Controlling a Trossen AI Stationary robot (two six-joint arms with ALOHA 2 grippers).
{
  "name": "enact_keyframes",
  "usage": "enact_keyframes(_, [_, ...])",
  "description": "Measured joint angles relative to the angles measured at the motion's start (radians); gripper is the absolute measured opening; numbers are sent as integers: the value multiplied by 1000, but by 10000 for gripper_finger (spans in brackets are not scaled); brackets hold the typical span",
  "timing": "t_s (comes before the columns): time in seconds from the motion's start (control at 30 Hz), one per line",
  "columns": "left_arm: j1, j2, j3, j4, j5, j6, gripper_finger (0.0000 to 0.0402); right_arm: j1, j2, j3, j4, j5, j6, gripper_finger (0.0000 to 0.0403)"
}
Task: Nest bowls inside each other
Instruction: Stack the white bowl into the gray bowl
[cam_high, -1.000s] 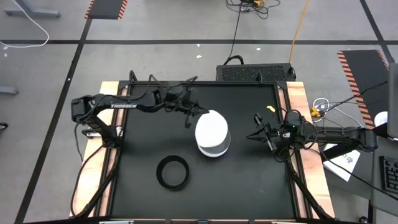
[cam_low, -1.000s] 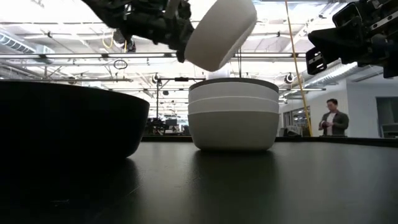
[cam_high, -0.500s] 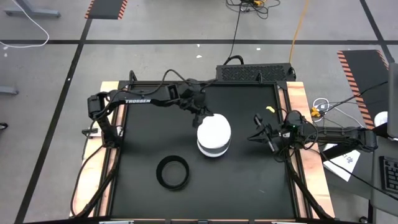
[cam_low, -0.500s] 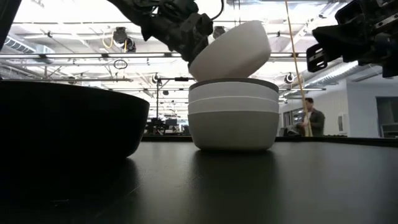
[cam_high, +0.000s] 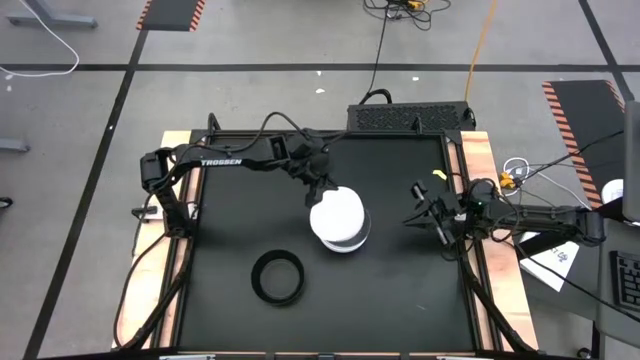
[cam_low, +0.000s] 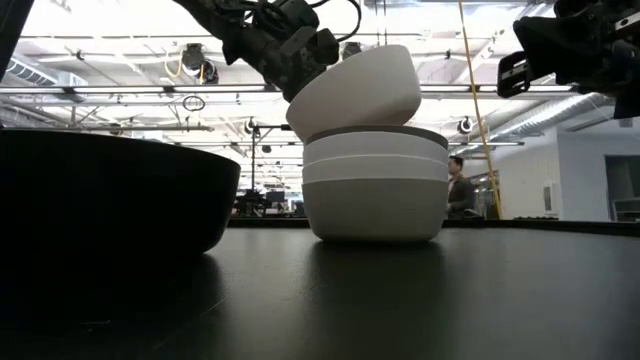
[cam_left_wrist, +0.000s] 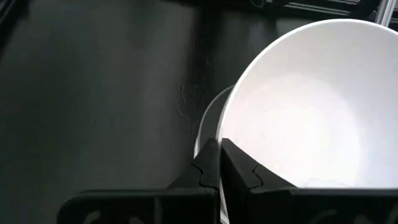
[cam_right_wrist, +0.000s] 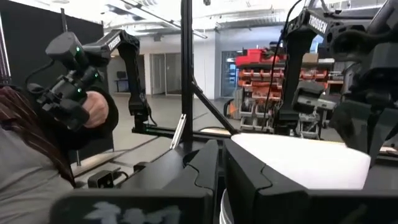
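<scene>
My left gripper (cam_high: 320, 192) is shut on a white bowl (cam_high: 336, 213) and holds it tilted over a stack of nested white and grey bowls (cam_low: 375, 185) at the table's middle. The bowl's low side (cam_low: 305, 125) sits at the stack's top rim. Whether it rests on the rim, I cannot tell. A black bowl with a ring-like rim (cam_high: 277, 277) stands on its base nearer the table's near edge, looming on the left of the low view (cam_low: 110, 190). My right gripper (cam_high: 412, 214) waits shut to the right of the stack, above the table. My left gripper pinches the white bowl's rim (cam_left_wrist: 225, 146) on the side toward the table's far left, one finger (cam_left_wrist: 245, 171) inside the bowl and one outside. The fingers come slanting down from the far left. The bowl is tilted, its mouth tipped up toward the gripper (cam_low: 290, 55).
The black table (cam_high: 400, 290) has raised edges and wooden side rails (cam_high: 480, 160). Beyond the table a person (cam_low: 458, 195) walks in the room. In the right wrist view a person's hand on a control handle (cam_right_wrist: 81, 102) shows to the side.
My left gripper carried the white bowl down onto the stack. The bowl went from hanging steeply tilted above the stack to lying less tilted with its base at the stack's rim. My right arm rose a little.
</scene>
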Motion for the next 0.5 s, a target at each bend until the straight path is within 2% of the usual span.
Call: enact_keyframes(0.5, [0, 16, 0, -34, -5, -16, 0, 0, -14, 0, -9, 1, 26, 18])
